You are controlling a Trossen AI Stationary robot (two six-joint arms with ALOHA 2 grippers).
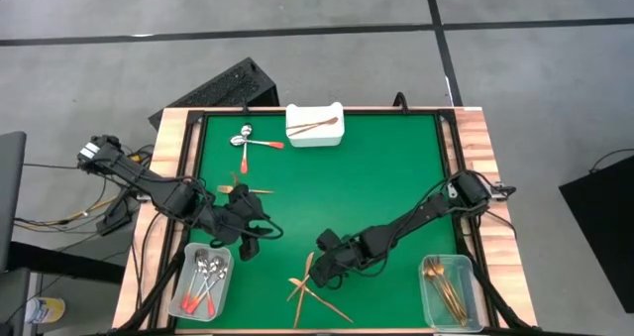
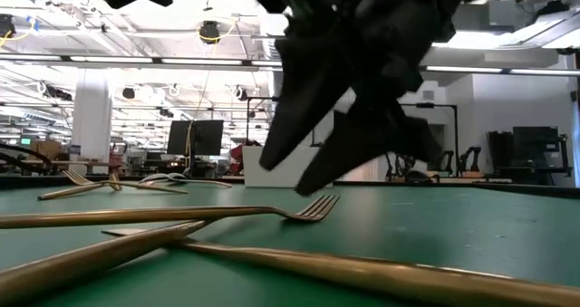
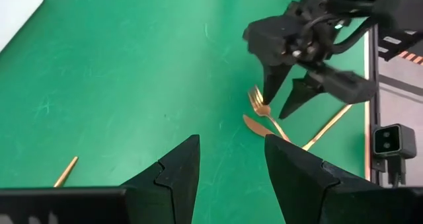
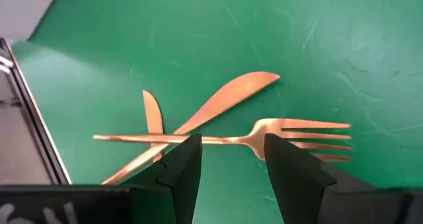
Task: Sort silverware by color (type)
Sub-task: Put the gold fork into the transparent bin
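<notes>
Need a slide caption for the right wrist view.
Open right hand poised over a gold fork crossing two gold knives on the green table.

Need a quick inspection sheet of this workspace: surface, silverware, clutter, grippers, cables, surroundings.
Surface: green mat in a wooden frame.
Job's things: crossed gold fork and knives near the front edge; red-handled spoons and a gold fork loose on the mat; spoons in the left bin; gold pieces in the right bin; two pieces in the white tray.
Clutter: nothing seen.
Grippers: right gripper open, low over the gold fork's handle; left gripper open above bare mat, holding nothing.
Cables: loose wires on the floor, left of the table.
Surroundings: grey floor; black case behind the table.
</notes>
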